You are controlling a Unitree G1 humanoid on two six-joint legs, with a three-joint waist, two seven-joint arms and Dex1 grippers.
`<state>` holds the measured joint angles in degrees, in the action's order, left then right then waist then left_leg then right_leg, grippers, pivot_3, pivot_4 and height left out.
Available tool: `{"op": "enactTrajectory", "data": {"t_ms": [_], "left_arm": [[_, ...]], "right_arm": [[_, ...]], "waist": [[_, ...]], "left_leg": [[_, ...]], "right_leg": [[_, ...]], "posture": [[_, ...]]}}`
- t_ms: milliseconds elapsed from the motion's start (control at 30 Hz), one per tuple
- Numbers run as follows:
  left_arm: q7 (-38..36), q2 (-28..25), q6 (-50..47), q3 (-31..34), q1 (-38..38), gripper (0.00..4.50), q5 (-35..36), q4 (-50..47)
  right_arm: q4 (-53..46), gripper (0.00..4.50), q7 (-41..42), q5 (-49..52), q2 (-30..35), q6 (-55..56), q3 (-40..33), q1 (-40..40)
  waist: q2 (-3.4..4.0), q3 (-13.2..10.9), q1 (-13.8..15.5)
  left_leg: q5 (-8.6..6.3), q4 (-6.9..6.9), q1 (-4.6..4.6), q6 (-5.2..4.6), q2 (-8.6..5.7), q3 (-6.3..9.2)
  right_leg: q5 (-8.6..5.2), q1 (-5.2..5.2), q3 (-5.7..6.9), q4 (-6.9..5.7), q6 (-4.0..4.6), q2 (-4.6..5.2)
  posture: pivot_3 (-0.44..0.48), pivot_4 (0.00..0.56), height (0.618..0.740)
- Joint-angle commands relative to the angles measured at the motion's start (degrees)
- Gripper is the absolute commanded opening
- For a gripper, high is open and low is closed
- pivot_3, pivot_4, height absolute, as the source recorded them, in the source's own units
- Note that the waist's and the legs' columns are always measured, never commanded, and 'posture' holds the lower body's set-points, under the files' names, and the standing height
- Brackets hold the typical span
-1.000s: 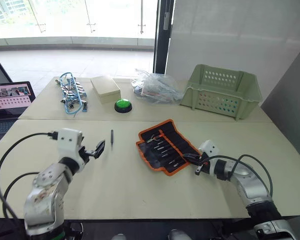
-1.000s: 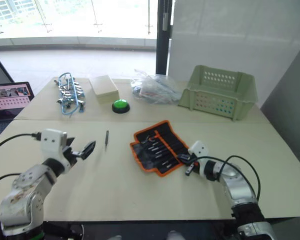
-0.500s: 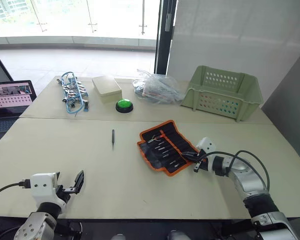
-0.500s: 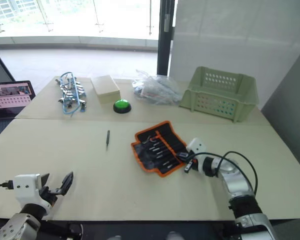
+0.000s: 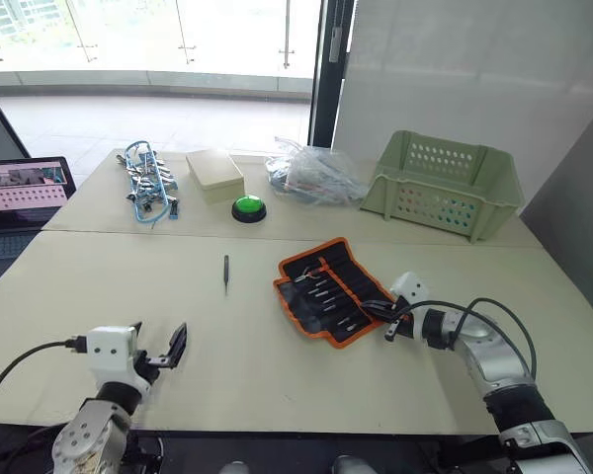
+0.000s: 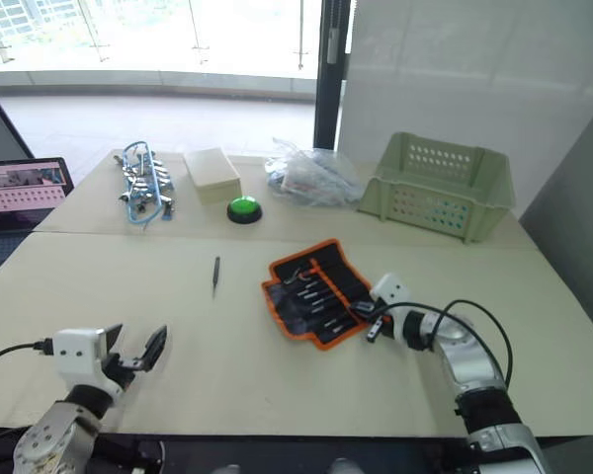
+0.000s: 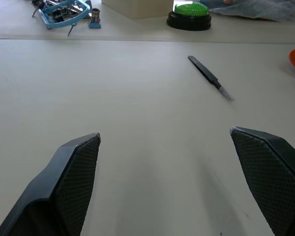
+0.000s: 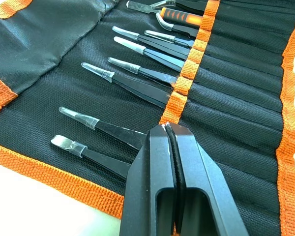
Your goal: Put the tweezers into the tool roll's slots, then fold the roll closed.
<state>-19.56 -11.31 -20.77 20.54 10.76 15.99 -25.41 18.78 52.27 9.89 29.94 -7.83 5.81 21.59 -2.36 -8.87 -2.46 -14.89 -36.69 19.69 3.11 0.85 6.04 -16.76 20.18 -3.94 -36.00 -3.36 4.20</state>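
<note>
While the flat black fabric tool roll with orange edging (image 5: 333,289) lay unfolded on the pale beige table (image 5: 277,346), the right gripper (image 8: 168,132) rested at the roll's near right edge, its two black fingers (image 8: 152,162) pressed flat together with nothing between them. Their tips sat against the orange band of the pocket slots. Several slim dark tweezers with thin metal tips (image 8: 113,81) were tucked into those slots, their tips pointing out across the black lining. One more slim dark tweezer (image 5: 226,273) lay loose on the bare table, well to the left of the roll and apart from it. The left gripper (image 7: 167,182) hovered low near the table's front edge, its fingers (image 7: 73,172) spread wide and empty, facing the loose tweezer from some way off. Along the far side of the table stood a green round push button (image 5: 247,207), a cream box (image 5: 214,175), a blue-corded metal tool cluster (image 5: 146,183), a crumpled clear plastic bag (image 5: 311,176) and a pale green plastic basket (image 5: 447,184).
</note>
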Motion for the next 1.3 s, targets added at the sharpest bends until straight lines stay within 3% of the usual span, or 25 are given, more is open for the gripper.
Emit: {"op": "enactTrajectory", "data": {"t_ms": [33,200,333,767,867,1200,1233,1300], "left_arm": [[6.55,1.32,-3.98,-2.84,-7.19,4.48,-1.0,-0.35],[16.15,5.87,-8.92,-9.6,-19.73,4.48,-6.15,6.51],[18.42,6.32,-12.52,-12.79,-24.85,4.48,-8.75,11.81],[21.44,7.78,-19.02,-15.42,-30.89,4.48,-10.19,20.48],[22.04,8.68,-19.59,-16.12,-31.05,3.69,-10.44,20.13],[22.46,8.8,-17.34,-14.3,-34.23,0.29,-10.38,25.09],[22.37,8.5,-16.75,-14.01,-34.9,0.02,-10.41,26.14],[22.12,7.5,-15.05,-13.64,-36.39,0.02,-10.8,28.55]], "right_arm": [[3.63,0.0,0.05,-3.42,-0.22,-2.55,3.49,-4.03],[2.44,0.0,-0.9,-3.39,-0.97,-2.77,3.57,-5.03],[1.4,0.0,-1.33,-3.07,-0.92,-3.09,3.25,-5.6],[-0.6,0.0,-2.55,-2.66,-0.33,-3.93,1.98,-6.71],[-1.22,0.0,-2.75,-2.49,-0.34,-4.26,1.83,-7.08],[-1.84,0.0,-2.69,-2.53,-0.25,-4.73,1.37,-7.15],[-1.84,0.0,-2.68,-2.52,-0.26,-4.75,1.37,-7.1],[-2.0,0.0,-2.72,-2.51,-0.31,-4.9,1.42,-7.01]], "waist": [[-0.01,0.02,-0.08],[-0.33,0.22,-0.03],[-0.37,0.25,-0.21],[-0.21,0.18,0.09],[-0.16,0.19,0.2],[-0.15,0.19,0.4],[-0.15,0.19,0.39],[-0.15,0.18,0.39]], "left_leg": [[0.0,0.0,0.02,0.0,0.0,0.01],[-0.01,0.0,0.04,-0.02,-0.04,0.04],[-0.02,0.01,0.06,-0.03,-0.04,0.04],[-0.02,0.1,0.11,-0.03,-0.07,0.06],[-0.02,0.1,0.11,-0.03,-0.09,0.06],[-0.01,0.1,0.13,-0.02,-0.13,0.06],[-0.01,0.1,0.13,-0.02,-0.13,0.06],[-0.01,0.1,0.14,-0.02,-0.14,0.06]], "right_leg": [[0.03,0.0,0.01,0.0,0.05,0.0],[0.15,0.01,0.02,0.0,0.21,0.0],[0.15,0.03,0.02,0.01,0.19,-0.02],[0.12,0.1,0.04,0.01,0.14,0.0],[0.08,0.09,0.04,0.01,0.07,0.01],[0.0,0.09,0.07,0.03,-0.07,0.06],[-0.01,0.09,0.07,0.03,-0.09,0.07],[-0.02,0.09,0.07,0.03,-0.11,0.07]], "posture": [[0.0,0.15,0.74],[0.0,0.15,0.74],[0.0,0.15,0.74],[0.0,0.15,0.74],[0.0,0.15,0.74],[0.0,0.15,0.74],[0.0,0.15,0.74],[0.0,0.15,0.74]]}}
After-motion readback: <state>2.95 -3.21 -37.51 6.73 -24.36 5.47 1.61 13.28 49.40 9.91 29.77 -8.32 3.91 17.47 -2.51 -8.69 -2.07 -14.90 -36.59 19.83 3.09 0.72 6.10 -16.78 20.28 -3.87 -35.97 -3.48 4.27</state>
